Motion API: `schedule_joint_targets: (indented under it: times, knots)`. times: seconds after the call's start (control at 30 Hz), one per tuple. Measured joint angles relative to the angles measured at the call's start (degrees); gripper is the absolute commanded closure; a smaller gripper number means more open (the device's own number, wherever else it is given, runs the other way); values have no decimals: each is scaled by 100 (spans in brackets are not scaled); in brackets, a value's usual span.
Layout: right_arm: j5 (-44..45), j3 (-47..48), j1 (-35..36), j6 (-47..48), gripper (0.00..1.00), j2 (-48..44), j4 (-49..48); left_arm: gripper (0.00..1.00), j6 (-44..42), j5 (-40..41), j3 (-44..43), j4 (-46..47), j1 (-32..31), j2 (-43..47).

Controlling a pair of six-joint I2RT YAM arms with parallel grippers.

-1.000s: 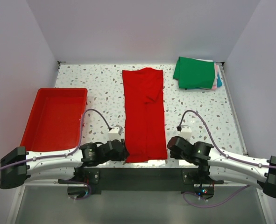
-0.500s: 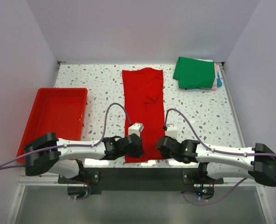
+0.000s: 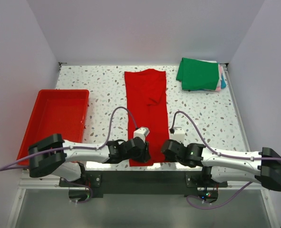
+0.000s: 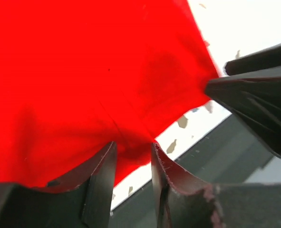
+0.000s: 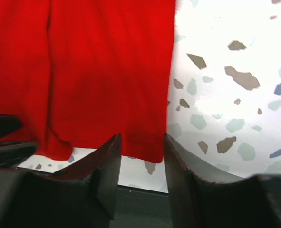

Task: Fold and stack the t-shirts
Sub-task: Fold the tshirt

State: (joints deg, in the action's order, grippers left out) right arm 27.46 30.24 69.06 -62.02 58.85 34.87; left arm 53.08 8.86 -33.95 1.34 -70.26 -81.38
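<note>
Red t-shirt [image 3: 147,114] lies as a long strip down the middle of the desk [image 3: 97,90], hem at the near edge by the arm bases. Sides look folded in, so we read this as the start of the end-over-end fold: near hem up toward the far end

Left fingers [image 4: 100,175] sit at the hem's middle, part open. The cloth edge dips into the gap, but we see no clamp on it. Right fingers [image 5: 107,166] straddle the hem by its right corner, also part open, nothing held

Done pile is at the far right corner with the green t-shirt [image 3: 198,73] on top and other folded edges peeking out on its right, well apart from the red one. Red tray [image 3: 54,121] on the left isn't in play

Next move as we see it: close both pairs on the hem, catching every layer. Then lift together and carry it toward the far end, level, so the strip doesn't skew. Risk is one side pinching only the top layer and the side fold opening up
</note>
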Motion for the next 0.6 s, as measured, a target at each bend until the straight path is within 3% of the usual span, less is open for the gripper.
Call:
schedule_joint_targets:
  times: [0.23, 0.6]
  knots:
    - [87, -240, 0, -341, 48, -603, 422, 45, 361, 568, 162, -815, -2, 1694]
    - [37, -584, 0, -706, 49, -874, 374, 47, 1906, 1086, 1657, -1853, -2, 3095]
